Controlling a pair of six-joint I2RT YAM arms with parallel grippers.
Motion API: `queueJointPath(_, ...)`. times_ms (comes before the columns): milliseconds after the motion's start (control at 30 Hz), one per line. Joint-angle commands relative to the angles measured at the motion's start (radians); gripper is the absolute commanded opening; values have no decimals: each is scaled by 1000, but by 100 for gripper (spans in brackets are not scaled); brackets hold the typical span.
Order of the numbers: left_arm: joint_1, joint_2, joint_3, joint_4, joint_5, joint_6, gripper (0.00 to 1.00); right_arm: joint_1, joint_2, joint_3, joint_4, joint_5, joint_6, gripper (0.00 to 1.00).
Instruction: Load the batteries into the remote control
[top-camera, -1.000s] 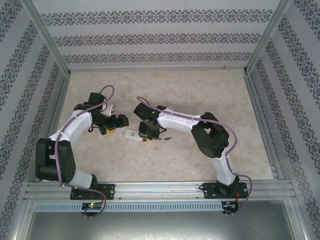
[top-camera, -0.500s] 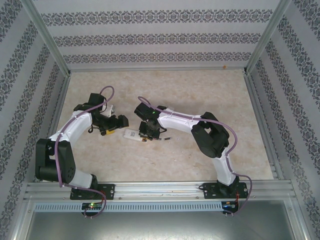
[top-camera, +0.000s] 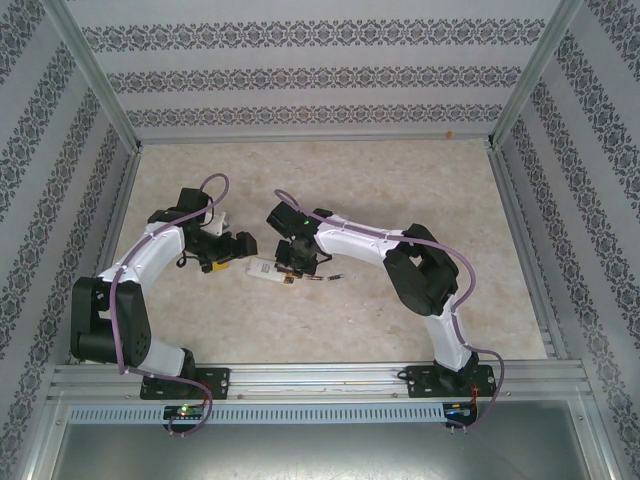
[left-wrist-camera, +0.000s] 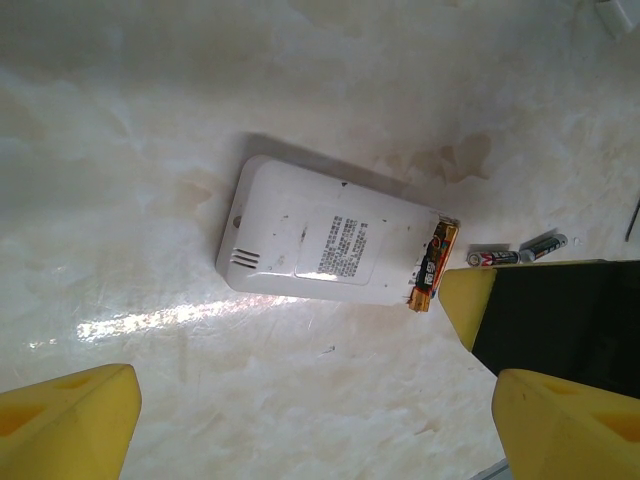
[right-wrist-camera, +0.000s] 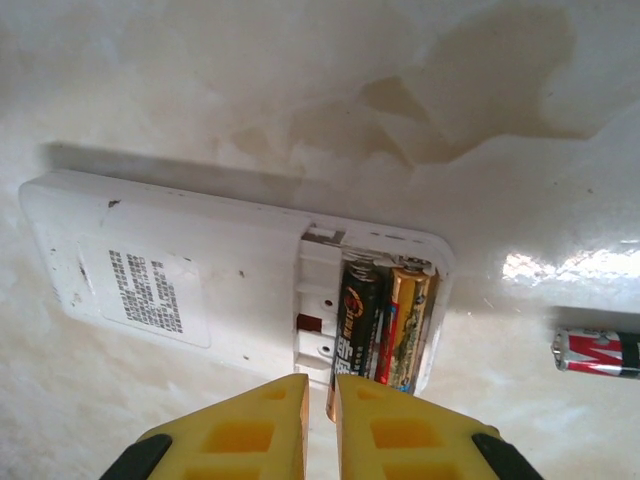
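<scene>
The white remote control (top-camera: 262, 268) lies back-up on the table between the two grippers, its battery bay open at the right end. Two batteries lie in the bay: a dark one (right-wrist-camera: 360, 318) whose near end sticks out over the remote's (right-wrist-camera: 180, 270) edge, and a gold one (right-wrist-camera: 406, 325) beside it. My right gripper (right-wrist-camera: 320, 405) is slightly open, and its tips stand at that sticking-out end. Two loose batteries (left-wrist-camera: 493, 257) (left-wrist-camera: 543, 245) lie just right of the remote (left-wrist-camera: 320, 240). My left gripper (left-wrist-camera: 315, 425) hangs open near the remote's left end, holding nothing.
A small white piece (top-camera: 222, 214) lies behind the left arm. The table is walled with patterned panels and metal rails (top-camera: 300, 375) along the near edge. One loose battery (right-wrist-camera: 598, 353) sits close to the right gripper's side.
The right wrist has shifted slightly over the remote's open end. The left arm and the remote have stayed where they were.
</scene>
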Motion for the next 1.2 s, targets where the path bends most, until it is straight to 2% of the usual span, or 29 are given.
queueJointPath(0, 5, -17, -6, 13, -6, -4, 92, 3, 18, 27, -57, -5, -5, 16)
queueJointPath(567, 5, -28, -12, 18, -6, -5, 92, 3, 59, 66, -83, -31, -15, 16)
queueJointPath(700, 5, -33, -10, 17, -10, -4, 97, 0, 78, 74, -101, -28, -18, 16)
queueJointPath(800, 5, -38, -8, 7, -18, 1, 100, -6, 90, 78, -117, -15, -30, 15)
queueJointPath(1167, 6, -51, -13, 6, -24, 2, 100, -23, 148, 95, -126, 55, -73, 11)
